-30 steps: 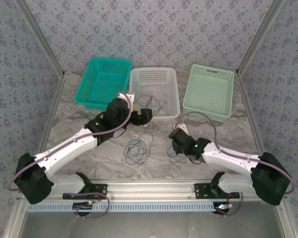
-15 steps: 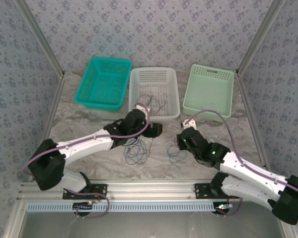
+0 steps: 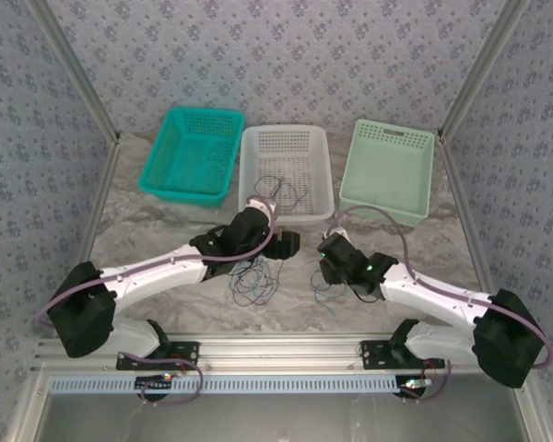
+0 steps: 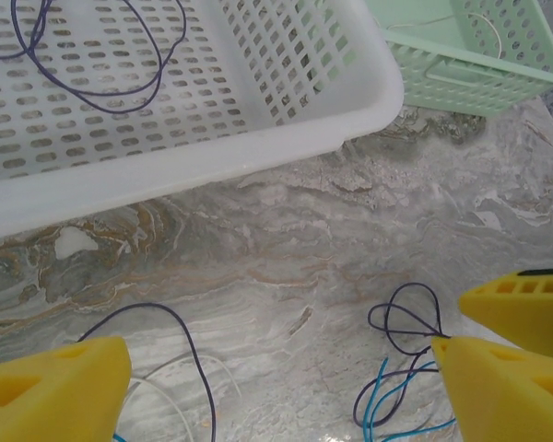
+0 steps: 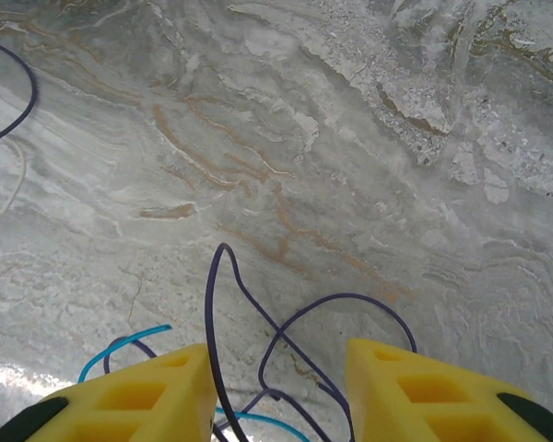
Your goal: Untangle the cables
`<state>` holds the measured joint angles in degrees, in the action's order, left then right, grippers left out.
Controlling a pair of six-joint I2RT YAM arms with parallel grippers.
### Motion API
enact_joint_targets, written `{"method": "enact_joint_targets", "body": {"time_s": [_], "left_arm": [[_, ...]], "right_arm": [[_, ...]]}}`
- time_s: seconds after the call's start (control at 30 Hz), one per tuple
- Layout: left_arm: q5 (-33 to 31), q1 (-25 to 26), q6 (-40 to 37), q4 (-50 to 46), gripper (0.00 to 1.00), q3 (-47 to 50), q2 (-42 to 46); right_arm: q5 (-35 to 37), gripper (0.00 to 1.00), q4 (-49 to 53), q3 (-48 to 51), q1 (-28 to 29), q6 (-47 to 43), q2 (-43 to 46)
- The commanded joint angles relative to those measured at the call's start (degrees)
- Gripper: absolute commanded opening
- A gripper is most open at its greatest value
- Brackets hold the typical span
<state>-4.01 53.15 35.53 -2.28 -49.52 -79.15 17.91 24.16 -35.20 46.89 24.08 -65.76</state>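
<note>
In the top external view, a first bundle of cables (image 3: 255,287), blue and dark, is lying in loose loops on the marbled table (image 3: 184,315), below the centre of the frame, and is being partly covered by the left arm (image 3: 170,267). A second bundle of cables (image 3: 322,293) is lying to the right of it, and is being partly covered by the right arm (image 3: 433,293). Dark cable loops (image 3: 281,191) are being contained in the white basket (image 3: 325,184) at the upper centre of the frame. The turquoise basket (image 3: 157,152) is being positioned at the upper left, and the pale green basket (image 3: 427,180) at the upper right. The left gripper (image 4: 281,350) is being held released, its fingers standing wide apart at the lower left and lower right of the left wrist view; a dark cable (image 4: 192,345) and a white cable (image 4: 170,394) are being seen between them on the table, and nothing is being grasped. The right gripper (image 5: 281,352) is partly open and is closing, with a clear gap being shown between its fingers at the bottom of the right wrist view. A dark cable loop (image 5: 211,304) is being seen across the tip of the left-hand finger in that view, and a blue cable (image 5: 120,343) is being partly hidden by the same finger; whether the loop is being touched cannot be told
</note>
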Motion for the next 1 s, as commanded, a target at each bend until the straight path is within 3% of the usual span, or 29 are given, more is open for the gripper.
{"method": "enact_joint_targets", "body": {"time_s": [0.0,0.17,0.37,0.67,0.97], "left_arm": [[-0.76,1.04,0.84,1.32,0.88,0.57,1.13],[-0.76,1.85,1.1,1.75,0.88,0.64,0.1],[-1.34,2.73,1.52,1.86,0.88,1.08,-0.94],[1.66,6.41,3.06,4.87,0.83,-2.16,-10.23],[4.51,8.77,2.53,5.6,0.79,-7.86,-17.55]], "right_arm": [[-1.4,0.4,-1.16,-1.66,-1.16,-1.22,-1.66],[-1.84,0.29,-3.0,-2.11,-2.24,-1.61,-3.67],[-0.51,0.0,-3.57,-1.13,-1.75,-0.98,0.62],[0.04,0.0,-1.76,0.12,-0.93,0.58,14.22],[-1.43,0.0,1.03,-2.68,-0.84,0.64,15.9]]}}
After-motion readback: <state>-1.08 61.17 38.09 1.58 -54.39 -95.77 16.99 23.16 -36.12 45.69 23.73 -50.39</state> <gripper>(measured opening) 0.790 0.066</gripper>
